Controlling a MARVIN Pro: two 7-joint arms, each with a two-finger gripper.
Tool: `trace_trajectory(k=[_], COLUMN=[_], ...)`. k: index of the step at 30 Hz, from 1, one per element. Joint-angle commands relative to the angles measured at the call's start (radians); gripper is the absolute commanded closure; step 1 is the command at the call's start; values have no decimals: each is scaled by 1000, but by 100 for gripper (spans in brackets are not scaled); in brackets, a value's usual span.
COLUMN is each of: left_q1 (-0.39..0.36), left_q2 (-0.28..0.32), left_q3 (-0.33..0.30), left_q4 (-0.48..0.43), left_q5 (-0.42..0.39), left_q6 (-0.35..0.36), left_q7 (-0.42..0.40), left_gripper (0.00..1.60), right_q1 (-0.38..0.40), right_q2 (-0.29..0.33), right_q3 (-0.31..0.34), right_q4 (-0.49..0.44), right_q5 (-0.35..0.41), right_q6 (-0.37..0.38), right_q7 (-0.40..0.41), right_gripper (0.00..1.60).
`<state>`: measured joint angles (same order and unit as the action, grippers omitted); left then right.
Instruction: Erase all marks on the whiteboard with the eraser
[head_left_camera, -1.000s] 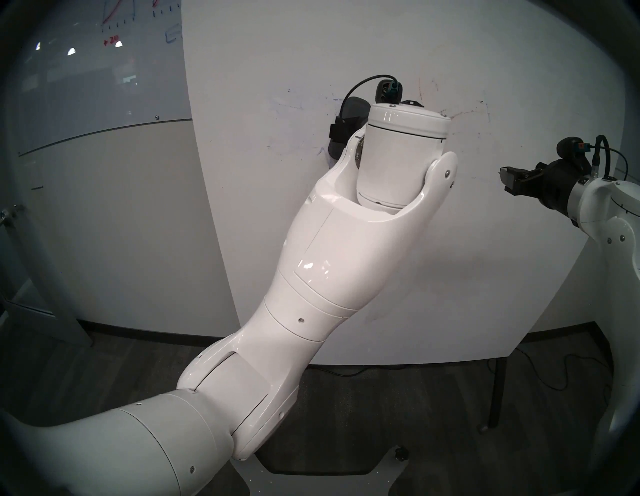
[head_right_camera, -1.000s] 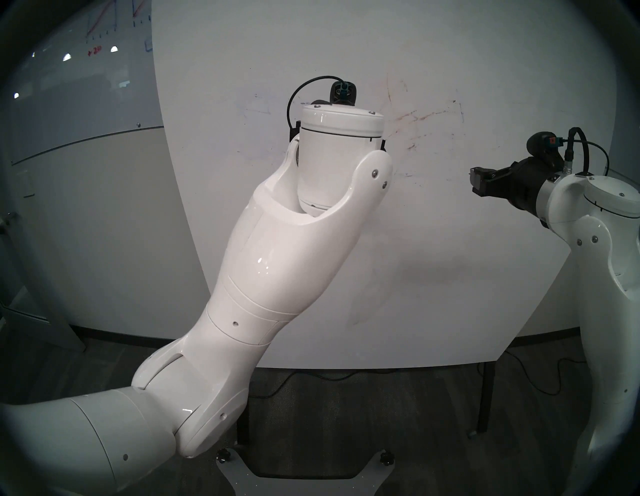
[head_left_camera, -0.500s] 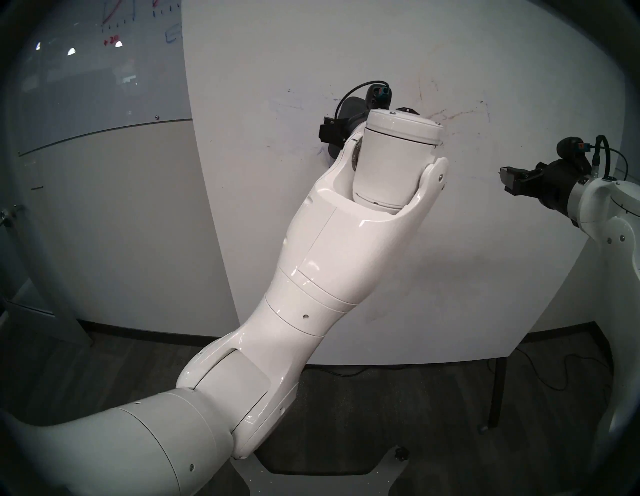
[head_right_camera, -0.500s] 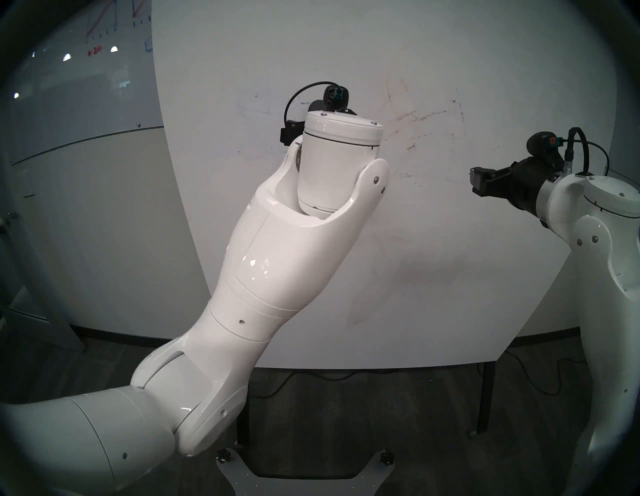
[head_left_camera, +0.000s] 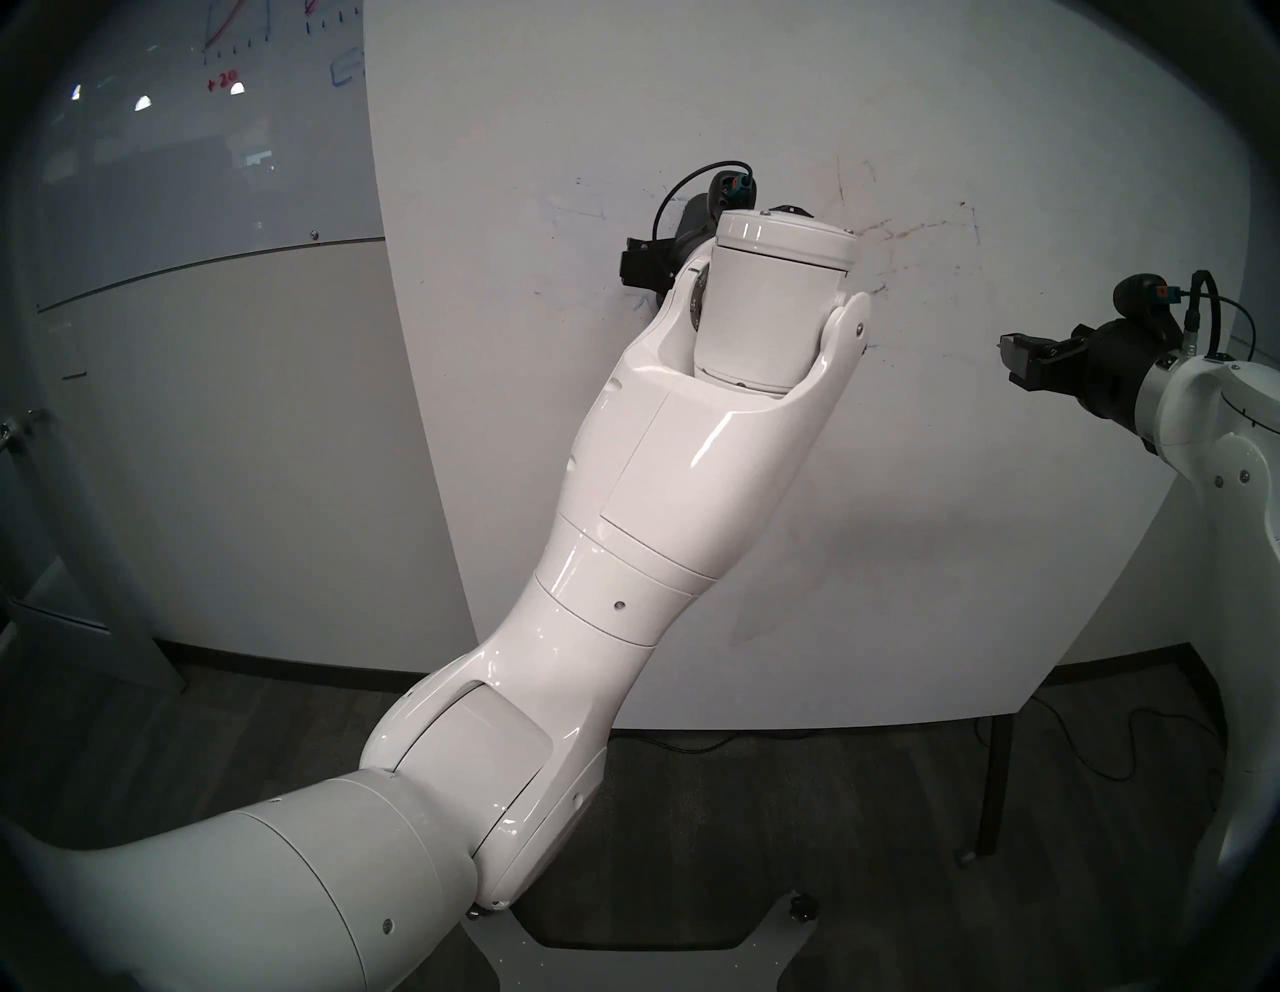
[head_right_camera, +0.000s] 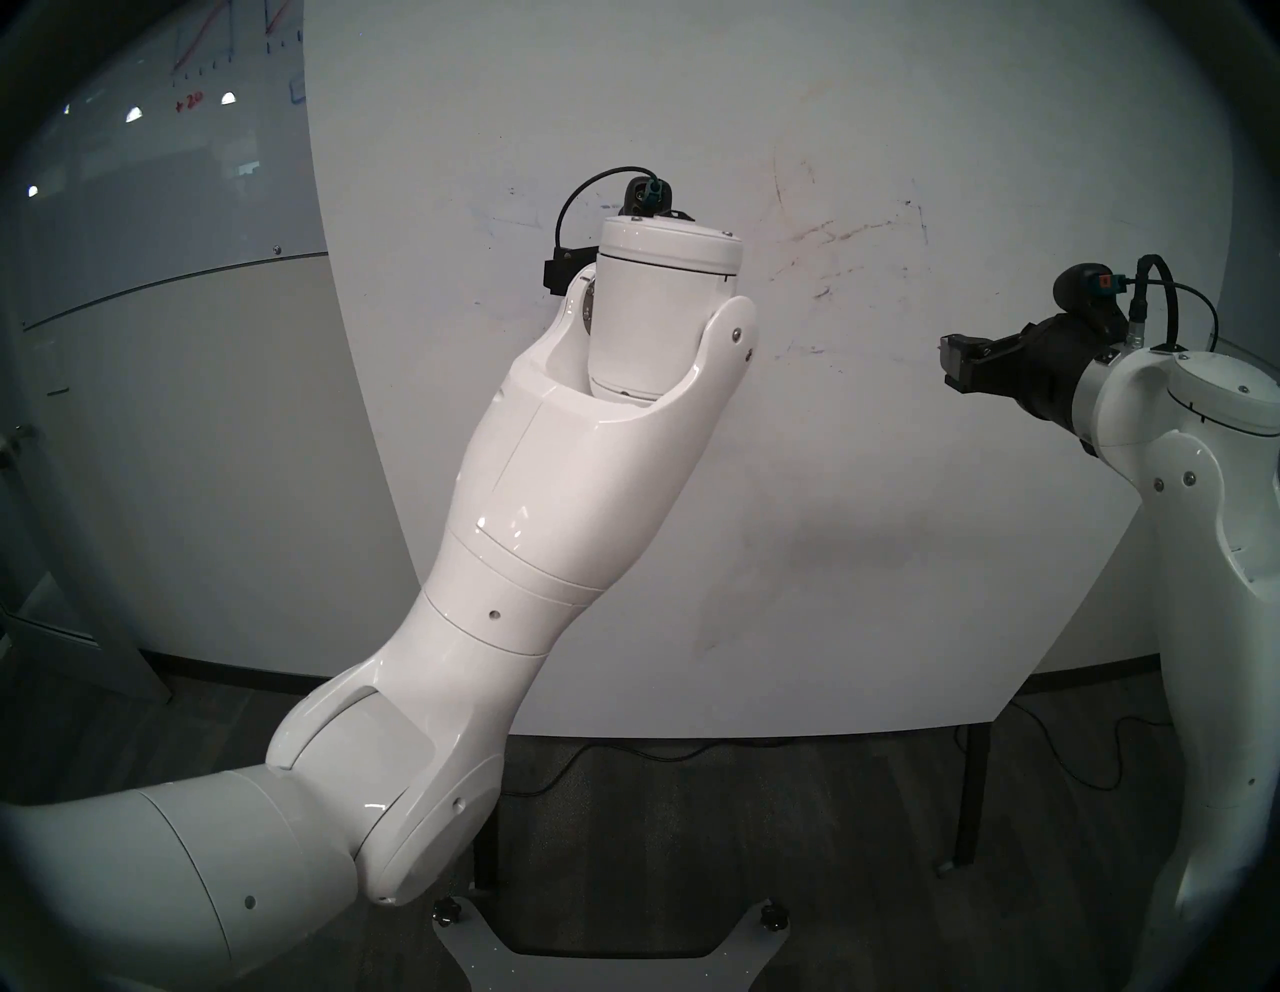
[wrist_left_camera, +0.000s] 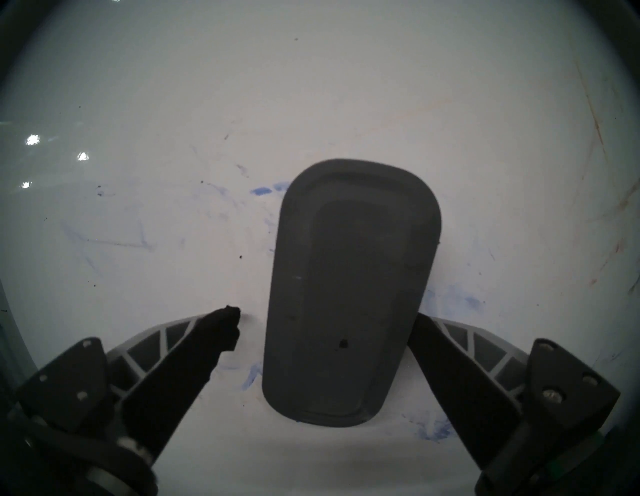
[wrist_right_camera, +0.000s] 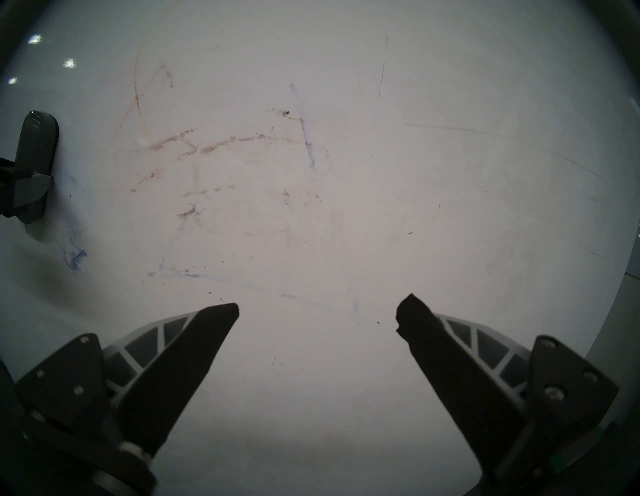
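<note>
The whiteboard (head_left_camera: 831, 104) stands upright in front of me. The dark grey eraser (wrist_left_camera: 346, 294) lies flat against it, between the fingers of my left gripper (wrist_left_camera: 323, 315). That gripper is open: its right finger (wrist_left_camera: 436, 346) touches the eraser's edge, and the left finger (wrist_left_camera: 221, 332) stands apart from it. Blue marks (wrist_left_camera: 261, 190) smear the board around the eraser (head_left_camera: 692, 218), and more show lower right (wrist_left_camera: 467, 301). Brownish streaks (wrist_right_camera: 214, 147) and thin blue lines (wrist_right_camera: 306, 142) lie further right. My right gripper (wrist_right_camera: 317, 311) hangs open and empty before the whiteboard (wrist_right_camera: 450, 207), seen also from the head (head_left_camera: 1011, 360).
A glossy glass board (head_left_camera: 208, 138) with red and blue graph scribbles hangs on the wall to the left. A dark table leg (head_left_camera: 997, 783) and floor cables (head_left_camera: 1136, 748) sit below the board's right side. My own base plate (head_left_camera: 623, 963) is at the bottom.
My left arm has slid leftward along the board, and the eraser has shifted a little left with it. The right arm has not moved.
</note>
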<state>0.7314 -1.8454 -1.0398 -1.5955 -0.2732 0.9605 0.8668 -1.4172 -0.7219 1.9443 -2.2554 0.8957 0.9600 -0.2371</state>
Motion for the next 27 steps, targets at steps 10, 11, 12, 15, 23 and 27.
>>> trace_trajectory(k=[10,11,12,15,23,27], left_q1=[-31,-31,-30,-27,-25,-43], left_q2=[-10,-10,-10,-11,-36,-40], left_q3=[1,1,3,8,-37,-82], left_q4=[-4,-4,-6,-12,-43,-52], left_q5=[-21,-21,-22,-23,-14,-12], left_q6=[-1,-1,-1,-1,-1,-1], left_q7=[63,63,64,66,78,66], left_gripper=[160,160,160,160,160,160], right_q1=[8,8,8,8,9,8], right_q2=[4,4,4,4,4,4], right_q3=[3,3,3,3,3,3], right_q4=[-4,-4,-4,-4,-5,-5], right_q5=[-3,-3,-3,-3,-2,-2], right_q6=[-8,-8,-8,-8,-7,-6], right_q7=[1,1,1,1,1,1], right_gripper=[0,0,0,0,0,0])
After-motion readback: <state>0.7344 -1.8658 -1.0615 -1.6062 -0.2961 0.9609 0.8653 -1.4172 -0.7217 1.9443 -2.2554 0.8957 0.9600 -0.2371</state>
